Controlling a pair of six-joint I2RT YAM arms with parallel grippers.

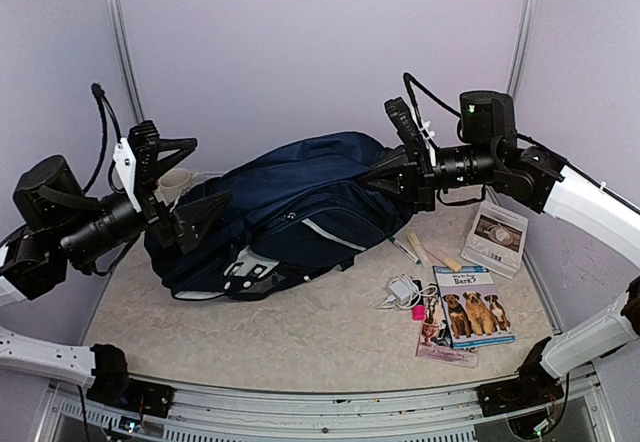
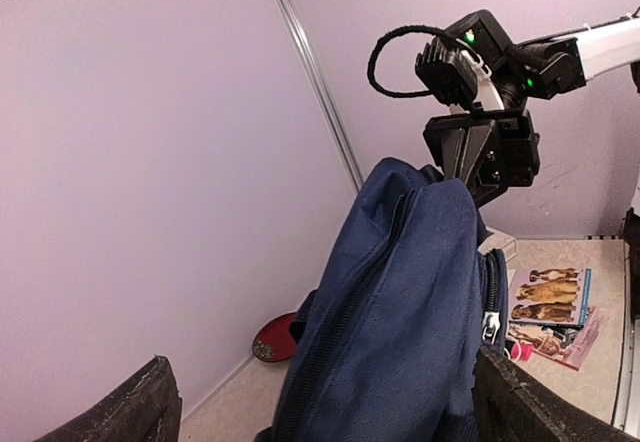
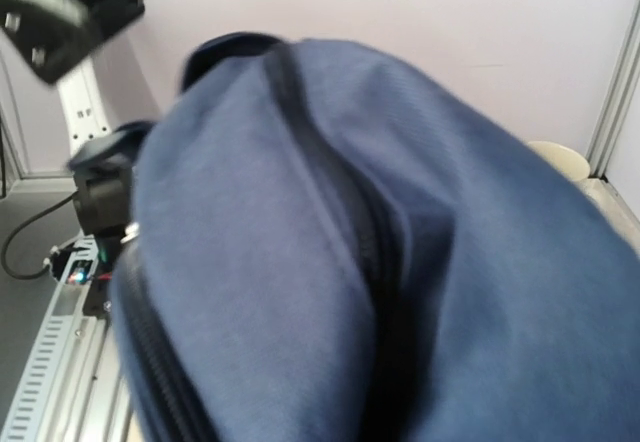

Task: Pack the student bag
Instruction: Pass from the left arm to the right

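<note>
Navy woven student bag (image 1: 300, 207), right tool (image 1: 378, 177) pinching its fabric, left tool (image 1: 205, 220) gaping, empty

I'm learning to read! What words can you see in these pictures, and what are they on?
"Bark?" on the dog book; the line above it is too small.
On the white booklet: too small to read.
On the backpack: no words show.

Student bag (image 1: 300, 197) navy, thin white stripes; table (image 1: 300, 337) beige, mottled; wall (image 1: 300, 42) lilac.
</note>
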